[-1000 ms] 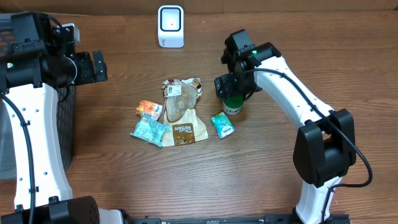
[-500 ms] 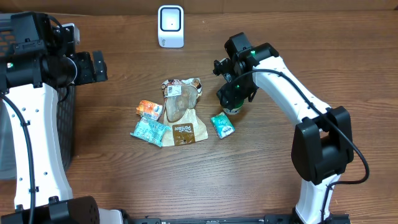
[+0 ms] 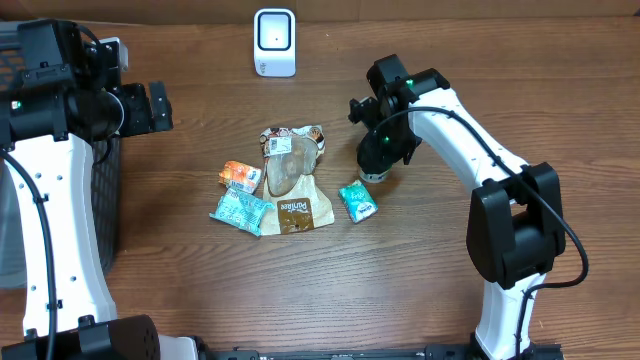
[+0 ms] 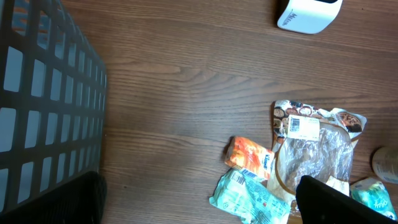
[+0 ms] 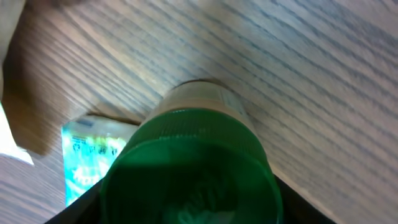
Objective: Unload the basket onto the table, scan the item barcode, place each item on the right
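A small jar with a green cap [image 5: 189,168] stands on the wooden table, its pale body [image 3: 375,174] barely showing under my right gripper [image 3: 383,150]. In the right wrist view the cap fills the gap between the dark fingers of the right gripper [image 5: 189,208], which press against both of its sides. The white barcode scanner [image 3: 274,42] stands at the table's far edge. My left gripper [image 3: 158,107] hovers open at the far left, its fingers [image 4: 336,199] wide apart with nothing between them.
A pile of packets lies mid-table: an orange pouch [image 3: 240,176], a teal packet [image 3: 240,210], a brown and clear snack bag [image 3: 292,180] and a small teal packet [image 3: 357,200] beside the jar. A black mesh basket [image 4: 50,112] sits on the left.
My right gripper has come down over the green-capped jar, shifted slightly right, and its jaws have narrowed onto the cap. The left arm has stayed still.
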### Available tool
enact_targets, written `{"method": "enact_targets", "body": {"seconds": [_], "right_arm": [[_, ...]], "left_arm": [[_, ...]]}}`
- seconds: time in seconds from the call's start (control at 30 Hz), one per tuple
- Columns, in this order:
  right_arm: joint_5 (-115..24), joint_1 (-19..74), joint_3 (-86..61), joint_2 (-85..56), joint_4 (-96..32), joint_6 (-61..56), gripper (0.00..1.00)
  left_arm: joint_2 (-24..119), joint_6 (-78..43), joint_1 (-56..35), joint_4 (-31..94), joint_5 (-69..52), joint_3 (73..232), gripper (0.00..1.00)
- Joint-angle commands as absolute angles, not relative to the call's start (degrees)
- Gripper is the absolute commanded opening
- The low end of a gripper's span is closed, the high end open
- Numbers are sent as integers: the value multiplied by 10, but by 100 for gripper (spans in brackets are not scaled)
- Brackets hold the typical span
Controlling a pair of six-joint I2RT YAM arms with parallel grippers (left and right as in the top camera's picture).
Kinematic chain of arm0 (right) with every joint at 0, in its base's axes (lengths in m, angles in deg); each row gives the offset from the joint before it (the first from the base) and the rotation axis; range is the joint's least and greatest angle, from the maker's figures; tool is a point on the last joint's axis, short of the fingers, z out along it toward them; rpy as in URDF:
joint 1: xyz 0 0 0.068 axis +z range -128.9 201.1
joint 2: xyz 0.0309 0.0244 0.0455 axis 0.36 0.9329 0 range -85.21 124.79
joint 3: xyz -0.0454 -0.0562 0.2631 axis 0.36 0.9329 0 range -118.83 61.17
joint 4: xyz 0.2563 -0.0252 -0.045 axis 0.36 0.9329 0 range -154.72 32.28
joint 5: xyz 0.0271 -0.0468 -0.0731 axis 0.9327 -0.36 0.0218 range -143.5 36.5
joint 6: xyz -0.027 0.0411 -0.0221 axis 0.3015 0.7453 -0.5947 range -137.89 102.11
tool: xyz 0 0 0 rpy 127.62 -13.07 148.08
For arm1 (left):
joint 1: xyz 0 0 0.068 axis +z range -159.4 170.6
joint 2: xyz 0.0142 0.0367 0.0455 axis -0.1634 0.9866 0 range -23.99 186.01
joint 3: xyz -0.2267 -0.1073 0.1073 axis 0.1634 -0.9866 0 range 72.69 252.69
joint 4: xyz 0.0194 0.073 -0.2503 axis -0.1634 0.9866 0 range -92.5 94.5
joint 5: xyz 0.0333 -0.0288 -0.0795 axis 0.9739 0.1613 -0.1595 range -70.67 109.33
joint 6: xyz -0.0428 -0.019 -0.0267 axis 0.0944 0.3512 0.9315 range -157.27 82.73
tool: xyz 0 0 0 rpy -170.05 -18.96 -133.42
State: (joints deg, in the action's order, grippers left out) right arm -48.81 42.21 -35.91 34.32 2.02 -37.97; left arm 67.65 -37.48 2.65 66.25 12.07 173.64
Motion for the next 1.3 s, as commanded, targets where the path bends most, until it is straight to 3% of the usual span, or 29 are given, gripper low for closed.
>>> {"method": "enact_targets", "body": {"seconds": [0.0,0.17,0.6,0.77,0.9,1.27], "right_arm": [[-485,420,-355,343,21,-326,48],[-484,420,-356,343,23,-264,38],[-364,410,-382,343,18,-127,34],[-286,388,-398,343,20,-119,34],[-225,363,-410,341,26,-119,25],[-33,309,-413,302,27,-119,25]], "left_arm": [[675,-384,26,663,123,1752,100],[675,-384,26,663,123,1752,100],[675,-384,26,663,123,1752,100],[675,-384,26,663,123,1752,100],[675,-384,26,663,123,1752,100],[675,-384,26,663,123,1752,100]]}}
